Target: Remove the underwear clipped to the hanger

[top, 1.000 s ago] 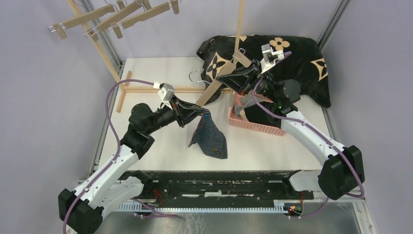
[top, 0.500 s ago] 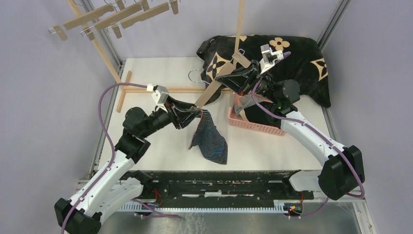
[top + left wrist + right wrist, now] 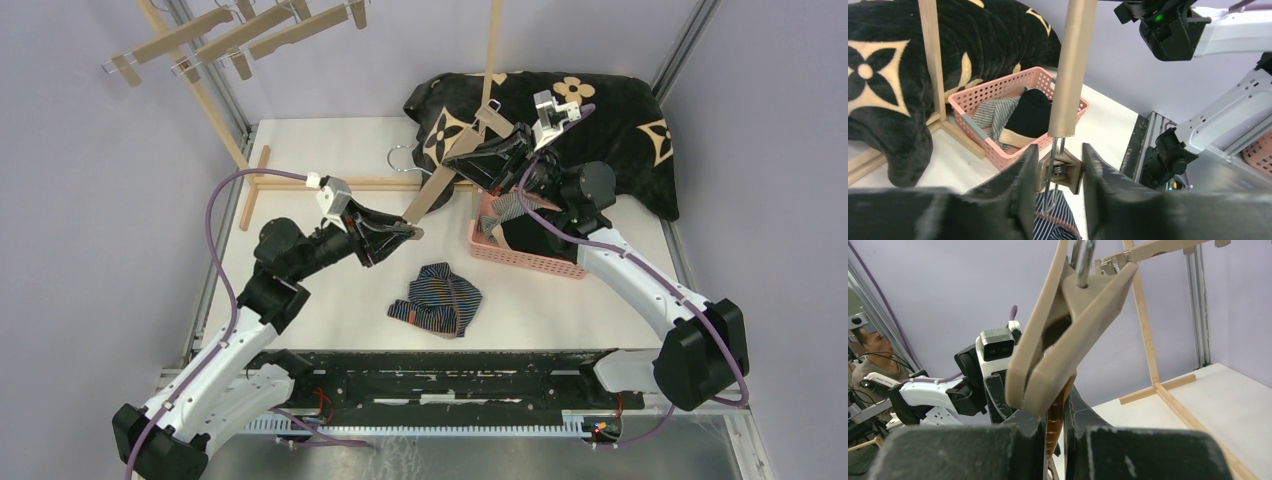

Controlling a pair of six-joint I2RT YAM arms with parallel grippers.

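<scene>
**A:** So, status?
**B:** On the white desk (image 3: 330, 150), navy thin-striped boxer shorts (image 3: 437, 300) lie crumpled, apart from the wooden hanger (image 3: 425, 195). The pink plastic basket (image 3: 520, 262) holds the grey-white striped pair (image 3: 993, 111) and the black beige-waistband pair (image 3: 1030, 112).
**A:** Hands?
**B:** Only the right is closed. The right hand (image 3: 455, 162) clamps the hanger's upper part. The left hand (image 3: 408, 232) is opening around its lower metal clip (image 3: 1060, 170).

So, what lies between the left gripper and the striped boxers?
Only bare table, in the top view, between left gripper and striped boxers.
</scene>
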